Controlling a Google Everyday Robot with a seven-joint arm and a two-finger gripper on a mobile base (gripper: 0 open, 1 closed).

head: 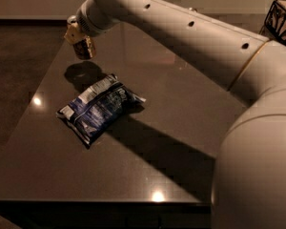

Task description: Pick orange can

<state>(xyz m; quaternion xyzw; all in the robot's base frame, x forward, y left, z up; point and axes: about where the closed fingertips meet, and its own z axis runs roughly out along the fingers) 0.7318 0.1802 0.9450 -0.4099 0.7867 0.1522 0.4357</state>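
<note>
The orange can point(83, 48) is a small golden-brown can with a dark label. It hangs tilted in the air above the far left part of the dark table point(181, 128), over its own shadow. My gripper point(78, 37) is shut on the orange can, holding it from the side around its upper half. The white arm reaches in from the right across the table's back.
A blue and white crumpled snack bag point(99, 108) lies on the table just in front of and below the can. A dark wire basket point(282, 18) stands at the far right corner. The table's left edge runs close to the can.
</note>
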